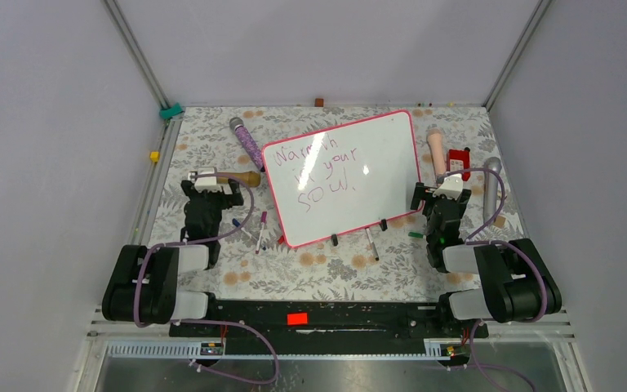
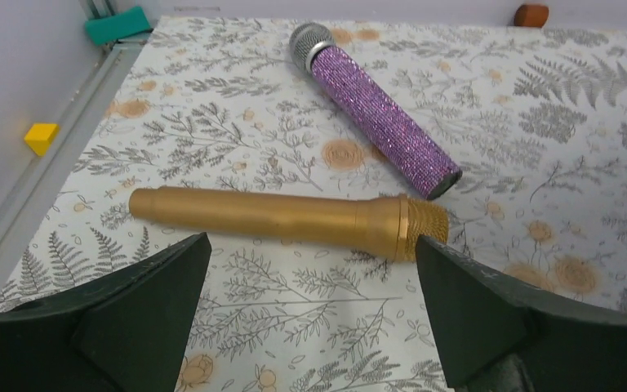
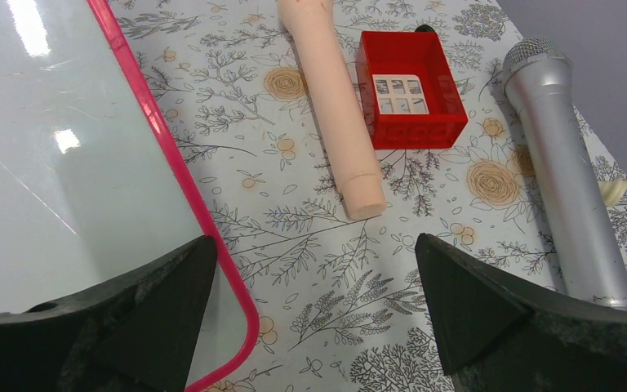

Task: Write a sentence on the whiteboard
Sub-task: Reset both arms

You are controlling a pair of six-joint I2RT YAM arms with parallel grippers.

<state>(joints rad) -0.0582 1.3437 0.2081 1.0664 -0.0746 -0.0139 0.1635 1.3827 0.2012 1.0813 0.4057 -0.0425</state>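
Note:
The whiteboard point(image 1: 388, 159), white with a pink-red frame, lies tilted at the middle of the floral table. The sentence point(image 1: 322, 169) is written on its left half in thin purple-pink letters over three lines. My left gripper point(image 1: 211, 186) is off the board's left side and open, with only tablecloth between its fingers point(image 2: 312, 269). At the board's right lower corner my right gripper point(image 1: 442, 198) is also open and empty point(image 3: 314, 269). Its left finger hangs over the whiteboard's frame point(image 3: 171, 155). Two small black pieces and a black-capped marker point(image 1: 372, 243) lie along the board's near edge.
A gold microphone point(image 2: 286, 216) lies just ahead of the left fingers, with a purple glitter microphone point(image 2: 375, 114) beyond it. Ahead of the right gripper are a pink microphone point(image 3: 335, 106), a red box point(image 3: 408, 86) and a silver microphone point(image 3: 563, 163). A yellow block point(image 2: 41, 137) sits at the left rail.

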